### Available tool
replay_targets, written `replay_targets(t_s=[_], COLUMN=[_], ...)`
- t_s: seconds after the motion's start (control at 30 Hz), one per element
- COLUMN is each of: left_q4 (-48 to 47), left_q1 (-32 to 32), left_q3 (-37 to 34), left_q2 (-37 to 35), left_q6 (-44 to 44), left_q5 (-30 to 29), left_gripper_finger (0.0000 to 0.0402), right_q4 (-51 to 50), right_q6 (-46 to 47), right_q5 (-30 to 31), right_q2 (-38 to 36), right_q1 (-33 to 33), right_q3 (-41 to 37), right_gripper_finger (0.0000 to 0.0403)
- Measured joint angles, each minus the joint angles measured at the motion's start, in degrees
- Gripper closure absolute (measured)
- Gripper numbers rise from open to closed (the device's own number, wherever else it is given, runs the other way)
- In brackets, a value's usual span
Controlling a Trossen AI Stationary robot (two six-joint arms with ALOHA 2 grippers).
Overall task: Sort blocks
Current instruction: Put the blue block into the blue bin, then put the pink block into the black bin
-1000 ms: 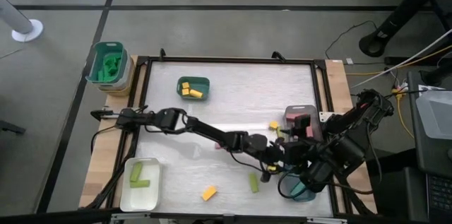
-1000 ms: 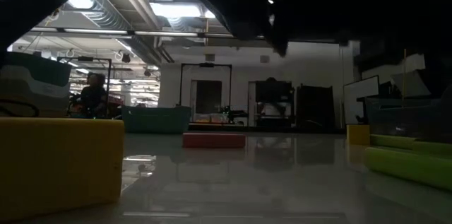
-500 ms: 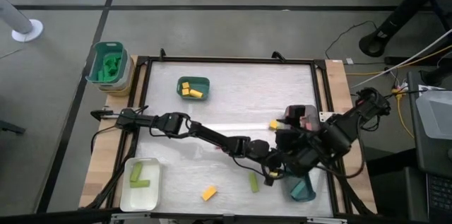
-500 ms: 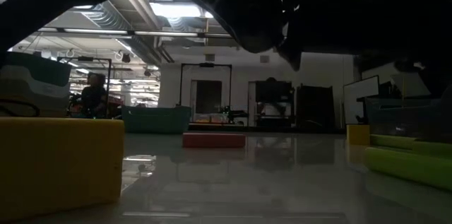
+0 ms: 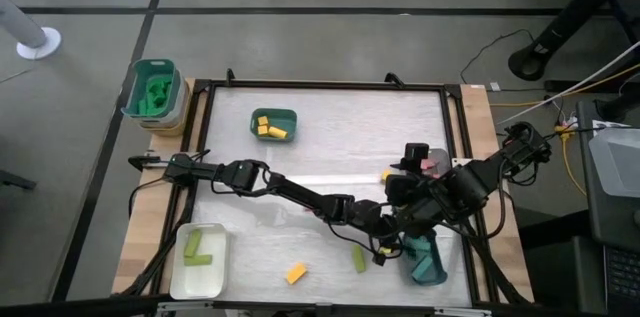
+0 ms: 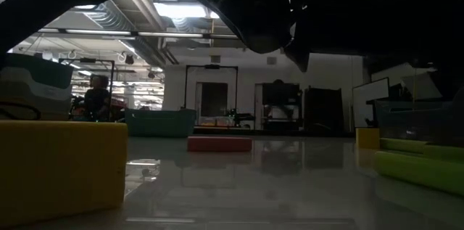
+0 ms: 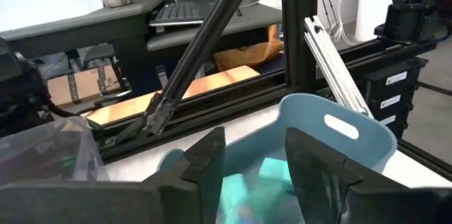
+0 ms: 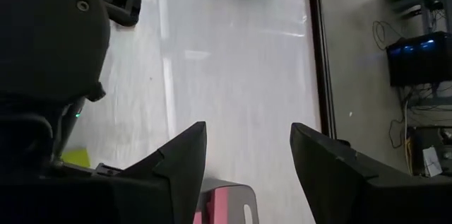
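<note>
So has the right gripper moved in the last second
Yes. In the high view the right gripper has swung toward the table's far edge, off the teal tray.

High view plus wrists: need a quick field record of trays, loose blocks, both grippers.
teal tray: far left-centre; holds yellow blocks
white tray: near left corner; holds lime blocks
blue tray: near right; teal blocks inside
loose: yellow block and lime block near front edge; second yellow block beside right arm
left gripper: over blue tray, jaws open, empty
right gripper: above table's right side, jaws open, empty
</note>
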Motion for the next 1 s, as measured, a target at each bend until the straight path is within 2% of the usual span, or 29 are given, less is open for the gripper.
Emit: replay_targets(t_s=[0.23,0.33,0.57,0.73,0.87,1.0], left_q4=[-4.8,-16.4,-57.6,-79.8,-91.0,-92.6], left_q1=[0.1,0.2,0.4,0.0,-1.1,-2.7], left_q3=[0.0,0.0,0.0,0.0,-0.6,-4.1], left_q2=[-0.7,-4.1,-14.9,-18.6,-19.4,-20.3], left_q6=[-0.4,-0.1,-3.5,-7.7,-9.5,-10.5], left_q5=[-1.2,-1.2,-1.2,-1.4,-2.3,-5.4], left_gripper_finger=[0.0221,0.0216,0.0225,0.0234,0.0245,0.0252], right_q4=[0.0,0.2,0.1,0.2,0.8,1.0], right_q6=[0.5,2.8,3.1,3.1,3.4,3.8], right_q5=[-0.4,-0.4,-1.4,-2.3,-3.4,-3.4], right_q2=[0.0,0.0,0.0,0.0,0.0,-0.1], right_q1=[0.1,0.1,0.1,0.1,0.1,0.1], right_q3=[0.0,-0.6,-6.6,-11.7,-14.9,-17.3], right_gripper_finger=[0.0196,0.0196,0.0196,0.0196,0.0196,0.0196])
